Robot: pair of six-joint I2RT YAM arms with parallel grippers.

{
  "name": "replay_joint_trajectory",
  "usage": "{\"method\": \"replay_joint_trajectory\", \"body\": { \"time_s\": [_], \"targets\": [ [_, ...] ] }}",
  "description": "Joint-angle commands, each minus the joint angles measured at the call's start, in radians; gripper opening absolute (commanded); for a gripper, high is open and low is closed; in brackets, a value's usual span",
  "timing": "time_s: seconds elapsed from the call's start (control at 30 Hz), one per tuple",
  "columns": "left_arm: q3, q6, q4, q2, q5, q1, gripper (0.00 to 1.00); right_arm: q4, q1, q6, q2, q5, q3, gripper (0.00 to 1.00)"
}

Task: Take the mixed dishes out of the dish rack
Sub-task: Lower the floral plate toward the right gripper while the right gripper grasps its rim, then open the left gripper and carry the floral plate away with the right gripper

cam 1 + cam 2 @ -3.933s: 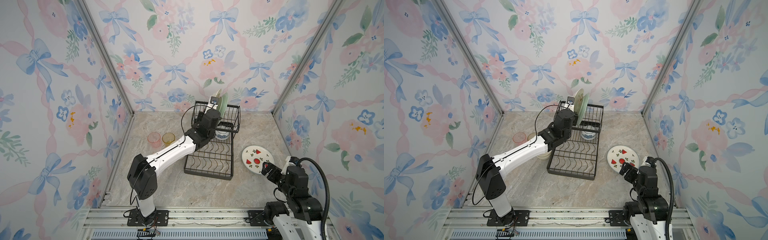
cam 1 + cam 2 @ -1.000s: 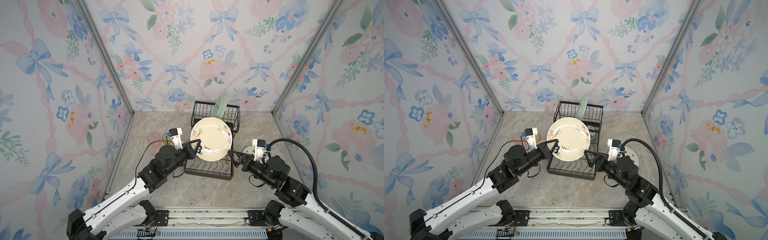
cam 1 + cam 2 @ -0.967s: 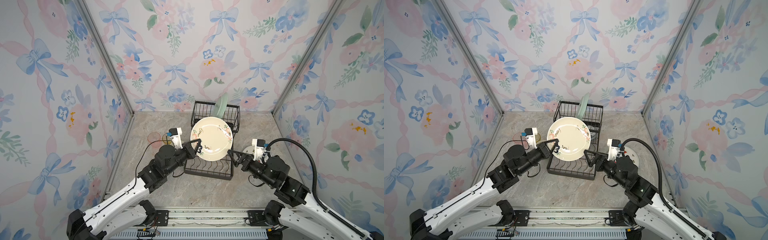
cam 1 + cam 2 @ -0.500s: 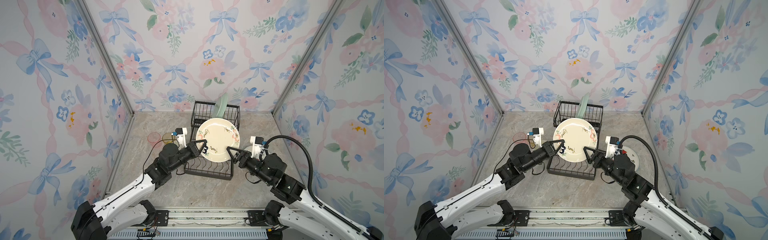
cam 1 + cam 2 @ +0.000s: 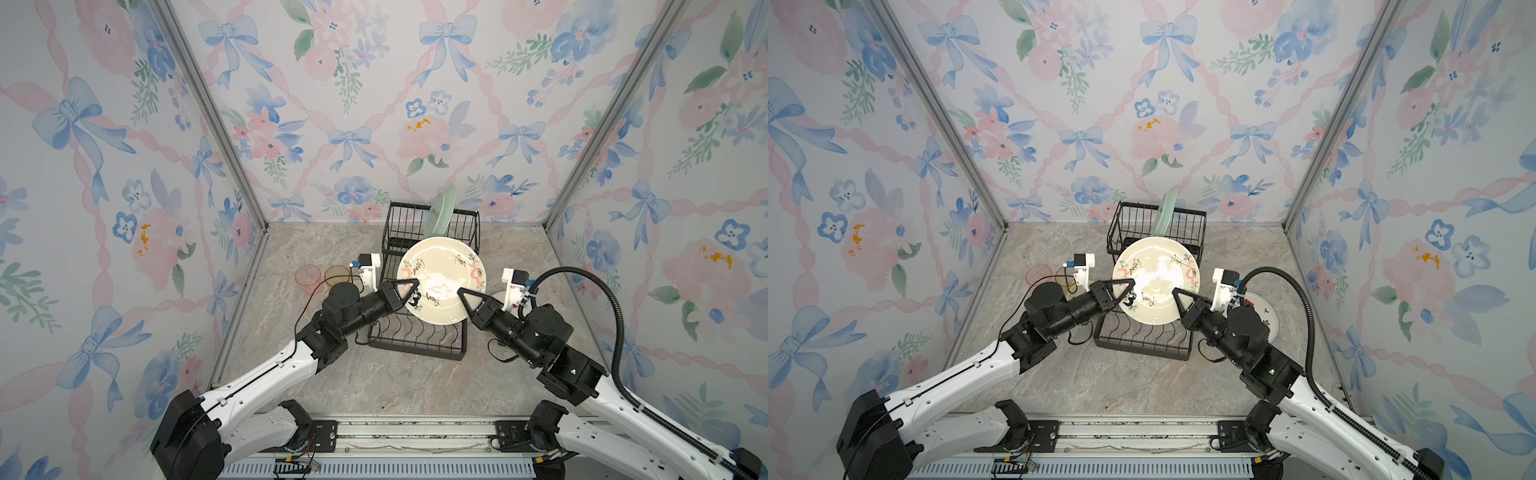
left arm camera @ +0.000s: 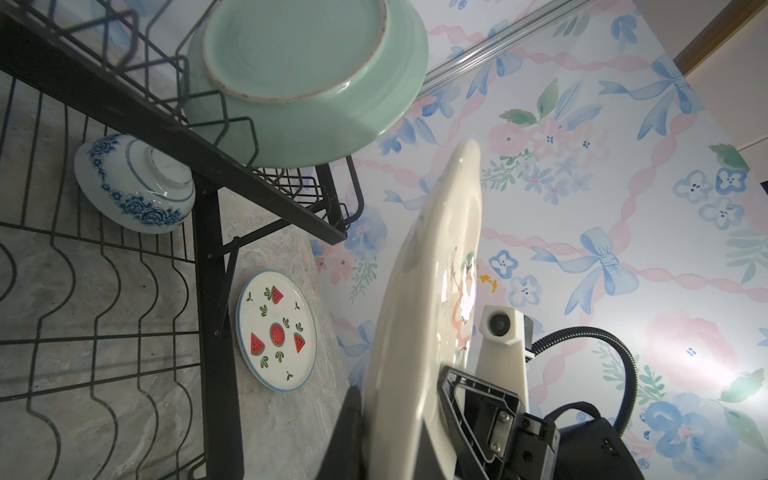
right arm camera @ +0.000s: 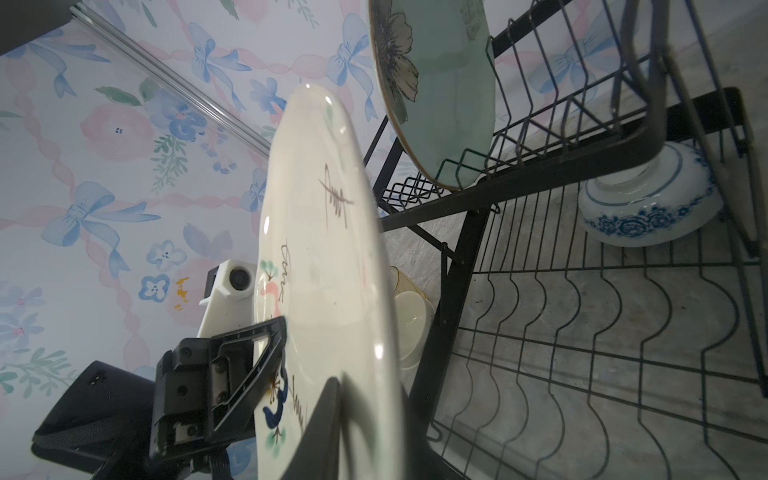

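The cream plate hangs tilted over the black dish rack. My left gripper is shut on its left rim. My right gripper is shut on its right rim. A pale green plate stands in the raised basket tier. Under that tier a blue-and-white bowl lies upside down on the tray.
The watermelon-print plate lies flat on the table right of the rack. Pink and yellow tumblers stand left of it, with cream bowls beside them. Walls close in on three sides.
My left arm brought the cream plate down and toward the front over the rack. My right gripper came in open and closed on the plate's right rim.
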Motion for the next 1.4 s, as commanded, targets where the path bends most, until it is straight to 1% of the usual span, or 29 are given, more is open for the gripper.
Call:
{"method": "replay_joint_trajectory", "body": {
  "time_s": [0.0,0.03,0.1,0.2,0.23,0.27,0.3,0.33,0.37,0.43,0.5,0.53,0.67,0.77,0.87,1.1,1.23,1.3,1.37],
  "targets": [
    [0.040,-0.025,0.139,0.007,0.043,0.008,0.00,0.038,0.005,-0.012,-0.003,-0.004,0.005,0.06],
    [0.039,-0.023,0.139,0.009,0.043,0.010,0.00,0.035,0.003,-0.008,-0.001,-0.003,0.008,0.03],
    [0.037,-0.022,0.139,0.013,0.041,0.015,0.00,0.034,-0.001,-0.003,0.000,-0.005,0.011,0.00],
    [0.031,-0.014,0.139,0.011,0.037,0.020,0.00,0.026,-0.010,0.022,-0.003,0.003,0.011,0.00],
    [0.028,-0.014,0.139,0.009,0.034,0.023,0.03,0.030,-0.013,0.032,-0.007,0.010,0.007,0.00],
    [0.025,-0.013,0.139,0.008,0.035,0.026,0.11,0.032,-0.016,0.041,-0.013,0.020,0.000,0.00],
    [0.023,-0.010,0.139,0.008,0.034,0.031,0.24,0.037,-0.018,0.052,-0.021,0.032,-0.006,0.00],
    [0.022,-0.008,0.139,0.009,0.035,0.034,0.44,0.036,-0.023,0.062,-0.029,0.042,-0.012,0.00],
    [0.021,-0.007,0.139,0.009,0.038,0.038,0.57,0.031,-0.028,0.072,-0.036,0.048,-0.015,0.00],
    [0.023,-0.006,0.139,0.016,0.047,0.045,0.75,0.019,-0.041,0.092,-0.046,0.054,-0.017,0.00],
    [0.025,-0.002,0.139,0.026,0.052,0.049,0.88,0.013,-0.052,0.109,-0.050,0.054,-0.021,0.00],
    [0.026,-0.002,0.139,0.033,0.054,0.050,0.97,0.008,-0.057,0.119,-0.052,0.054,-0.024,0.00],
    [0.045,0.007,0.139,0.068,0.075,0.057,0.98,-0.021,-0.073,0.132,-0.076,0.071,-0.033,0.00],
    [0.056,0.026,0.138,0.082,0.083,0.061,0.98,-0.098,-0.081,0.133,-0.132,0.135,-0.032,0.00],
    [0.062,0.048,0.131,0.085,0.077,0.073,0.98,-0.223,-0.090,0.146,-0.194,0.225,-0.024,0.00],
    [0.097,0.191,0.016,0.051,0.007,0.084,0.98,-0.580,-0.116,0.213,-0.317,0.412,0.010,0.00],
    [0.100,0.265,-0.059,0.009,-0.066,0.088,0.98,-0.766,-0.150,0.235,-0.383,0.540,0.033,0.00],
    [0.089,0.286,-0.069,-0.013,-0.093,0.088,0.98,-0.813,-0.186,0.236,-0.400,0.557,0.037,0.00],
    [0.083,0.306,-0.083,-0.030,-0.117,0.087,0.98,-0.844,-0.230,0.241,-0.401,0.548,0.039,0.00]
  ]
}}
